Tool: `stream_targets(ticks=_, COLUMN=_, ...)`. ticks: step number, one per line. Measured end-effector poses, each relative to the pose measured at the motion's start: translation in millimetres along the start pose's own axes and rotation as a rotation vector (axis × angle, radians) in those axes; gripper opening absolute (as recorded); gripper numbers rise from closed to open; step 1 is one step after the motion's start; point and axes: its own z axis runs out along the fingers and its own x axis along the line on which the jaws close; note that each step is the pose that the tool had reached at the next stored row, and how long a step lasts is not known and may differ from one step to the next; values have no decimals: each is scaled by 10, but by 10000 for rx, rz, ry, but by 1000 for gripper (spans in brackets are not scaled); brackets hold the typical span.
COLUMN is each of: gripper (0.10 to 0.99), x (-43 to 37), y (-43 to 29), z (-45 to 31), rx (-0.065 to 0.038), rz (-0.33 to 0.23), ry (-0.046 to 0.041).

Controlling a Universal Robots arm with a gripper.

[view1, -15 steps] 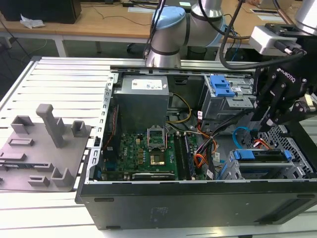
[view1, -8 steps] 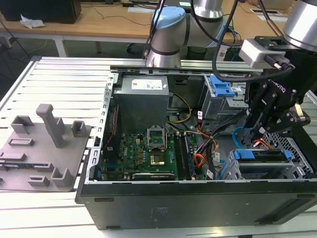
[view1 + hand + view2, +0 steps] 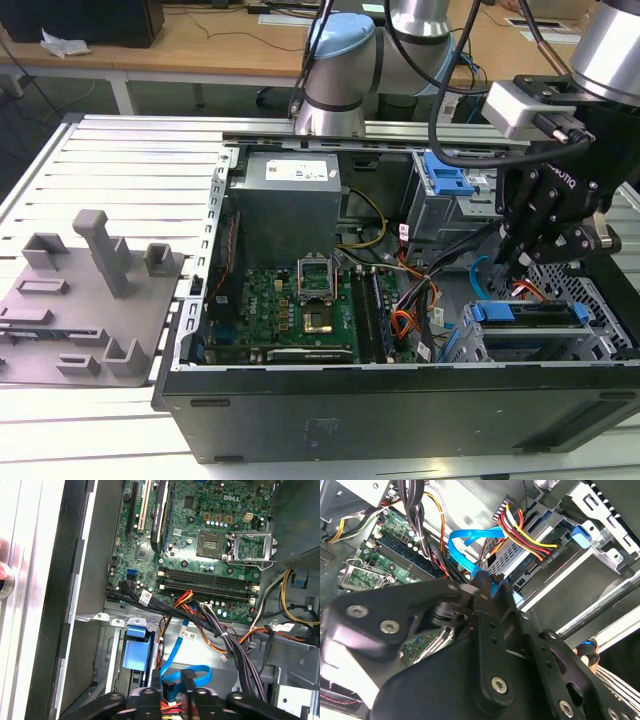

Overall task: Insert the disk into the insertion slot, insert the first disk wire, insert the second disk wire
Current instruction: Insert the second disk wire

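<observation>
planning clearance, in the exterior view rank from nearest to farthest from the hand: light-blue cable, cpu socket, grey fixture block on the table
1. the second disk wire, beside the hand, over the drive bay.
2. CPU socket, mid-case, toward the exterior view's left.
3. grey fixture block, outside the case, on the table at the exterior view's far left.

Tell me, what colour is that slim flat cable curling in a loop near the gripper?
The slim flat looping cable is light blue, clearest in the second wrist view.

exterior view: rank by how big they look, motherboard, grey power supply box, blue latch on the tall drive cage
1. motherboard, largest
2. grey power supply box, next, though close enough that camera angle makes this unsure
3. blue latch, clearly smallest
</observation>
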Motion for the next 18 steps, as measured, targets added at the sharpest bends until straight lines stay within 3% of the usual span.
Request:
stream_targets(ticks=2, gripper=165, x=0, y=0, z=1, rx=0, rz=0, ry=0)
stream_targets(ticks=9, gripper=161, x=0, y=0, z=3, rx=0, rz=0, ry=0)
stream_targets(ticks=11, gripper=161, x=3, y=-28, z=6, rx=-2, rz=20, ry=-4)
stream_targets(ticks=12, gripper=161, x=5, y=-43, z=9, rx=-7, rz=88, ry=-8)
stream_targets(ticks=15, gripper=161, x=5, y=-47, z=20, rx=-51, rz=958, ry=-55)
stream_targets(ticks=18, gripper=161, x=8, y=-47, z=21, rx=-63, rz=1182, ry=-69)
